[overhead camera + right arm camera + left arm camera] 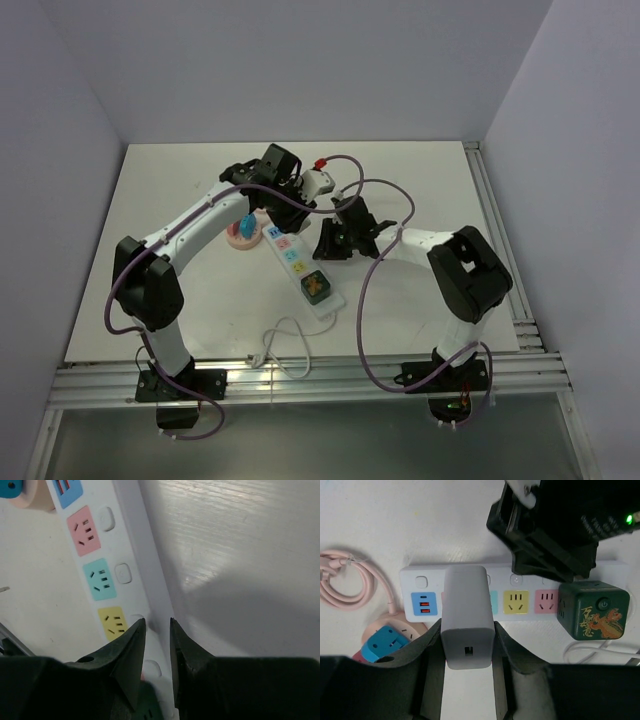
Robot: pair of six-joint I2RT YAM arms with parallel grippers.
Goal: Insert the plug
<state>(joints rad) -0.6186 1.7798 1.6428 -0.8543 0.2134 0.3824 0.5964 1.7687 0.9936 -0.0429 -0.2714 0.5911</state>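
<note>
My left gripper [468, 625] is shut on a grey block plug [468, 615], its flat sides pressed between the two fingers. The plug hangs over the white power strip [457, 575], hiding a socket between the blue USB panel and the teal socket; its prongs are hidden. From above, the plug [318, 183] and left gripper [305, 190] sit at the strip's far end. My right gripper [157, 622] has its narrow jaws part open at the long edge of the power strip [131, 540] beside the yellow socket; in the top view the right gripper [330, 243] is at the strip's [326, 306] right side.
A green cube adapter [592, 610] is plugged into the strip's near end. A pink round socket with a blue plug [387, 641] and its coiled pink cable [345, 582] lie left of the strip. The strip's white cord [285, 345] loops toward the table's front edge.
</note>
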